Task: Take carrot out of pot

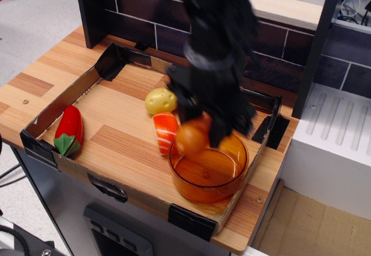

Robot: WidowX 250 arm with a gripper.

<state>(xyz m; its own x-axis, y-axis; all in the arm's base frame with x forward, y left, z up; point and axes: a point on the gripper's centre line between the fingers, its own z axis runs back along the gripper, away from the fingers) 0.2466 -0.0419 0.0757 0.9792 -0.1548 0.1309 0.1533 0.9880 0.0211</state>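
Half the job looks done: the carrot [193,136] hangs in the air above the far-left rim of the pot [207,175], clear of the amber bowl, whose floor now shows bare. What is left, by my judgement, is to carry it sideways over the wooden tray [119,128] and set it down somewhere free of the salmon sushi piece [165,131], the potato [162,100] and the red pepper [69,127]. The gripper [204,127] is motion-blurred (its fingers are only dark smears), yet it appears clamped on the carrot's upper right part, since the carrot is held aloft against it. The carrot's long axis seems tilted, running from lower left up to the right, the rounder end lowest; blur keeps the taper unclear.
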